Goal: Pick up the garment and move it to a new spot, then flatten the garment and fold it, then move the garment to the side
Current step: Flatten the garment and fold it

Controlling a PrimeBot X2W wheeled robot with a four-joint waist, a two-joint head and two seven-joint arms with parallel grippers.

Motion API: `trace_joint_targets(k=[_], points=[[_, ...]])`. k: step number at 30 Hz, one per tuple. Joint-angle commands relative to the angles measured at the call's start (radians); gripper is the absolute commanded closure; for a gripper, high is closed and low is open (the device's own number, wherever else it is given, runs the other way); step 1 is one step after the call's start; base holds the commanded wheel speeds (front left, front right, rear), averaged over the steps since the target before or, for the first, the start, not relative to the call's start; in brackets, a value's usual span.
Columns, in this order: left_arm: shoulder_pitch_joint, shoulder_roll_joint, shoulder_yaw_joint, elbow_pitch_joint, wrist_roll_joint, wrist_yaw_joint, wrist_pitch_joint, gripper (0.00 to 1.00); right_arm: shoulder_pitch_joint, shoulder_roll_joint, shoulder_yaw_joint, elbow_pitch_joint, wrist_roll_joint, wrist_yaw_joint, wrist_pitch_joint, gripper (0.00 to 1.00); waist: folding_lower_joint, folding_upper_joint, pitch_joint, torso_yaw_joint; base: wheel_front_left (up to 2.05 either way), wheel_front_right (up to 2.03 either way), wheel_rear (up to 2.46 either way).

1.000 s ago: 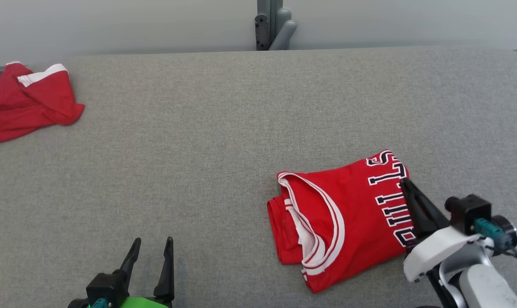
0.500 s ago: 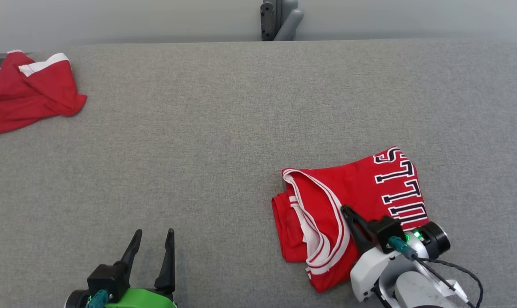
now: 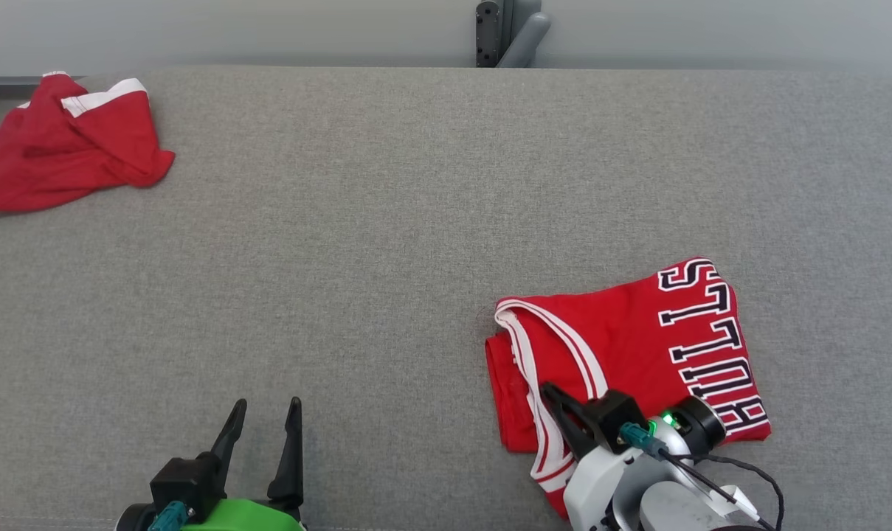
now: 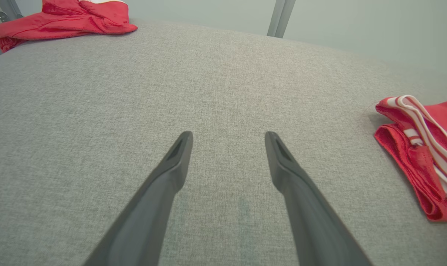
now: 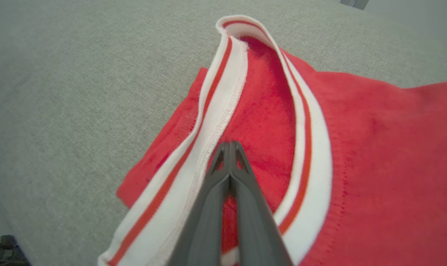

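While left pincer [image 3: 266, 402] hangs apart above gray table [image 3: 379, 221], right pincer [image 3: 547, 388] closed tight, tips over red jersey [image 3: 637, 332].

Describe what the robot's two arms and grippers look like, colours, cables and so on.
Left gripper: two long, tapered dark fingers on a black block, bright green wrist shell, teal connector. Right gripper: same fingers, white shell, teal connector, green light, loose black cable.

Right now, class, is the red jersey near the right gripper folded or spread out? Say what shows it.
Folded. The jersey lies as a compact block, with stacked layers visible along its left edge.
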Motion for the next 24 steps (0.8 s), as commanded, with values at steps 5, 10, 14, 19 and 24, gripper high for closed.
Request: trace_joint_targets(k=[5,10,14,19,24], points=[[-0.018,0.002,0.002,0.01,-0.01,-0.002,0.0,0.0,-0.022,0.0,0.101,0.039,0.063,-0.001,-0.002,1.0,0.0,0.0,-0.002,0.01,0.0,0.0,0.0],[-0.008,0.002,0.007,0.011,-0.012,-0.002,0.0,0.0,-0.034,0.0,0.145,0.01,0.107,-0.001,-0.002,1.0,0.0,0.0,-0.008,0.009,0.0,0.0,0.0],[0.003,0.002,0.01,0.011,-0.008,-0.002,0.0,0.0,-0.041,-0.001,0.169,-0.019,0.138,-0.001,-0.002,1.0,0.0,0.0,-0.013,-0.002,0.0,0.0,0.0],[0.014,0.002,0.017,0.006,-0.009,-0.002,0.0,0.0,-0.03,0.0,0.154,-0.105,0.157,-0.001,-0.003,1.0,0.0,0.0,-0.031,-0.018,0.0,0.0,0.0],[0.041,0.002,0.041,-0.027,-0.006,0.002,0.0,0.0,0.037,-0.006,0.047,-0.266,0.096,-0.001,-0.002,0.52,0.0,0.0,-0.071,-0.035,0.0,0.0,0.0]])
